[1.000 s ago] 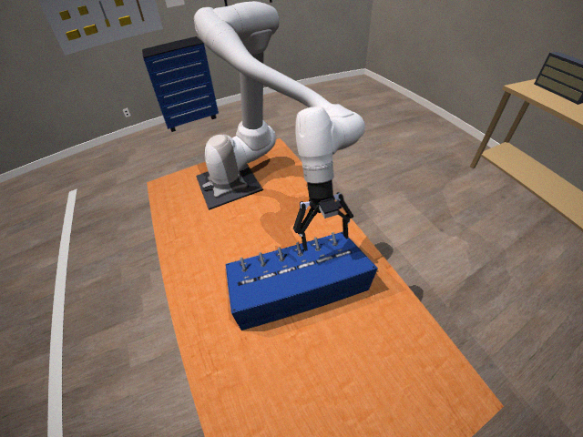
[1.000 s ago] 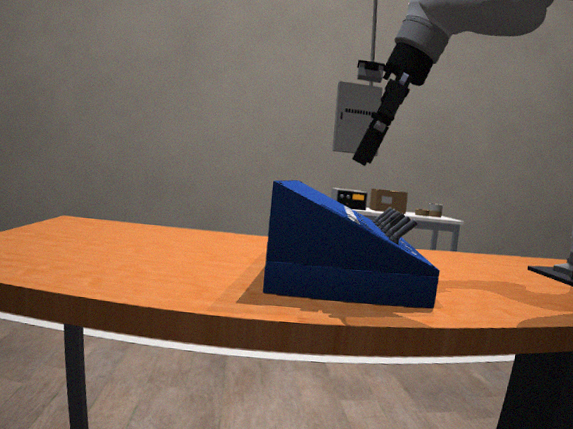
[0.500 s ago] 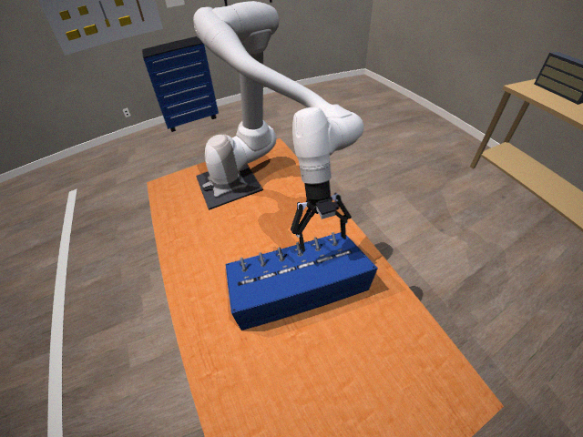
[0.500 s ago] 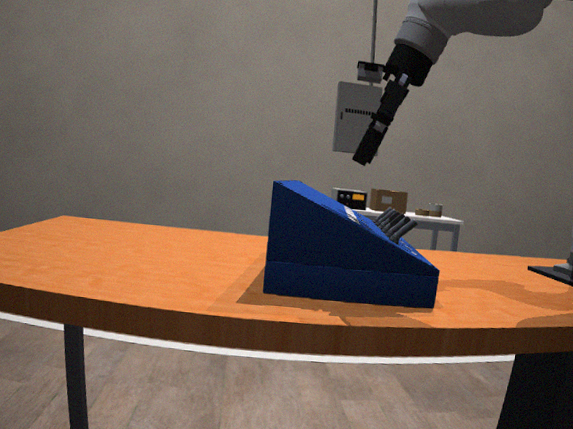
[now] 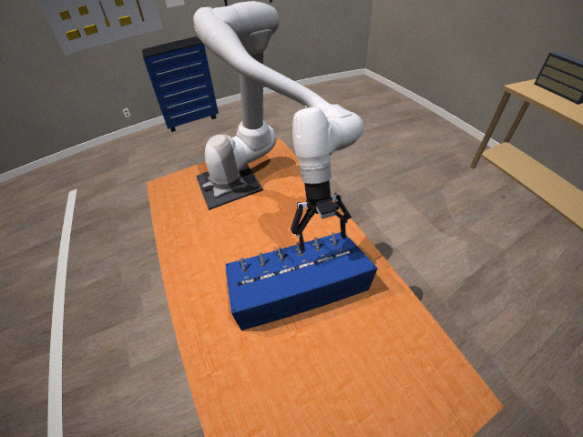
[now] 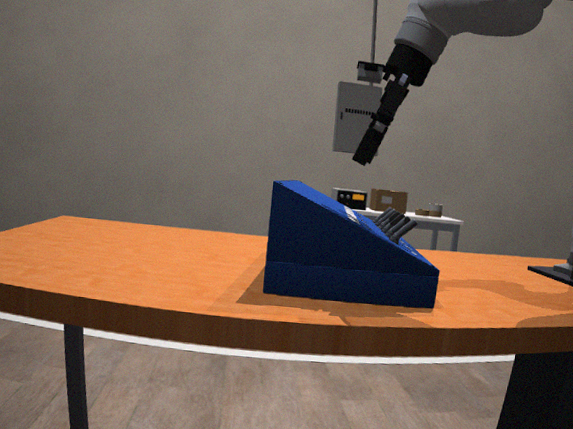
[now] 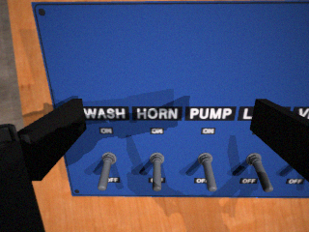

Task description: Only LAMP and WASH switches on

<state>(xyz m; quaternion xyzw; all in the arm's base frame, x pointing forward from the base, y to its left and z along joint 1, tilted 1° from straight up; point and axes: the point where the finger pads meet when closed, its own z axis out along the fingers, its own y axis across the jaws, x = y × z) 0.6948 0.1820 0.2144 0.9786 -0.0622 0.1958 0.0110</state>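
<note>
The blue sloped console [image 5: 301,287] [image 6: 325,241] [image 7: 169,58] sits on the orange table [image 5: 282,376] [image 6: 117,254]. It carries a row of grey toggle levers. In the wrist view, the WASH lever [image 7: 106,171], the HORN lever [image 7: 155,171], the PUMP lever [image 7: 209,172] and the lever under the label starting with "L" [image 7: 260,172] all lean toward their OFF marks. The WASH lever [image 5: 333,238] is at the console's right end in the top view. My gripper [image 5: 320,230] [image 6: 364,156] [image 7: 167,114] is open and empty. It hangs above the levers and straddles HORN and PUMP. Its right finger hides the rest of the "L" label.
The robot base [image 5: 230,183] stands on the table behind the console. The console's WASH end lies close to the table's side edge. A blue drawer cabinet [image 5: 181,85] and a wooden shelf [image 5: 532,174] stand off the table.
</note>
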